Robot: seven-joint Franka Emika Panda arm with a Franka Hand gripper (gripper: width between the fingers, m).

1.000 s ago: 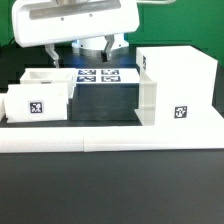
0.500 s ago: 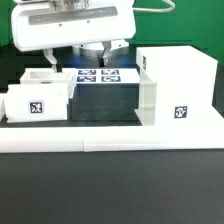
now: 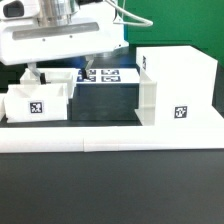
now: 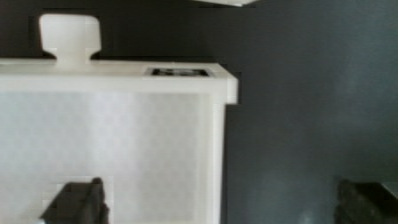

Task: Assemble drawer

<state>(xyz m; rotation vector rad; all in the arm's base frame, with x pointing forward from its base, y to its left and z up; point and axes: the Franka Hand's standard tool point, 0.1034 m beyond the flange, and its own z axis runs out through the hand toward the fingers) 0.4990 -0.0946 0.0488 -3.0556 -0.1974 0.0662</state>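
The drawer's tall white shell (image 3: 178,88) stands at the exterior view's right, with a tag on its front. Two small white trays sit at the left: a front one (image 3: 38,103) with a tag, and a rear one (image 3: 52,79) partly hidden behind it. My gripper (image 3: 55,68) hangs open above the front tray, holding nothing. In the wrist view a white tray (image 4: 116,130) with a knob (image 4: 71,40) and a small tag lies below my open gripper (image 4: 221,203). One fingertip (image 4: 75,202) is over the tray and the other is over the dark table beside it.
The marker board (image 3: 106,73) lies flat between the trays and the shell. A long low white border rail (image 3: 110,137) runs across the front. The black table (image 3: 110,185) stretches in front of the rail.
My gripper has moved toward the exterior view's left, from above the marker board to above the left trays. It has stayed open. The parts have not moved.
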